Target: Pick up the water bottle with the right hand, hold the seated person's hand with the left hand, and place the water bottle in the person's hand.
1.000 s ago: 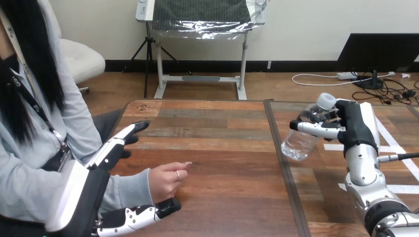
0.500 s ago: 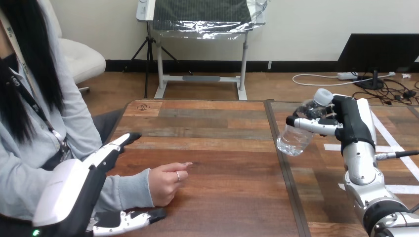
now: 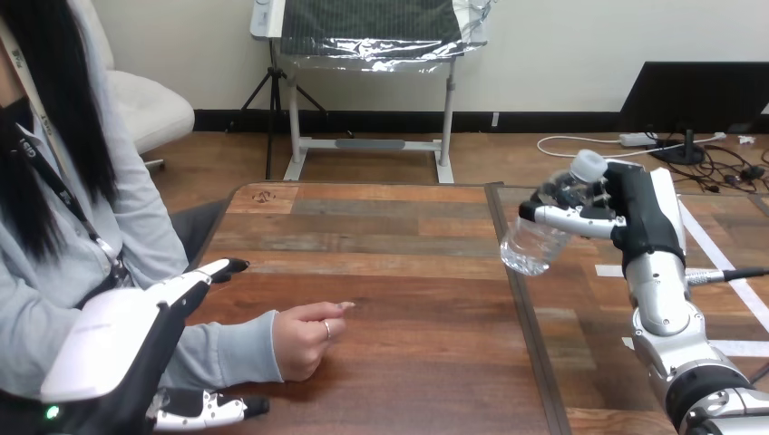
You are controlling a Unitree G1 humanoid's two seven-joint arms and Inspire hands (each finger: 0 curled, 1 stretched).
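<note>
The wooden table (image 3: 390, 236) runs across the middle of the frame, bare between the two arms. At the upper right the right hand (image 3: 637, 220) has its fingers (image 3: 571, 216) curled round the water bottle (image 3: 541, 234), which hangs clear of the table, tilted with its white cap (image 3: 589, 166) up toward the hand and its base down-left. The bottle looks like thin clear plastic: probably light, smooth and easy to dent, so a moderate wrap round the mid-body, as here, suits it best. At centre-left the person's hand (image 3: 304, 337) rests loosely closed on the wood, well apart from the bottle. At the lower left the left hand (image 3: 136, 328) is spread wide, fingers straight above the grey sleeve (image 3: 231, 349) and thumb below it, gripping nothing.
</note>
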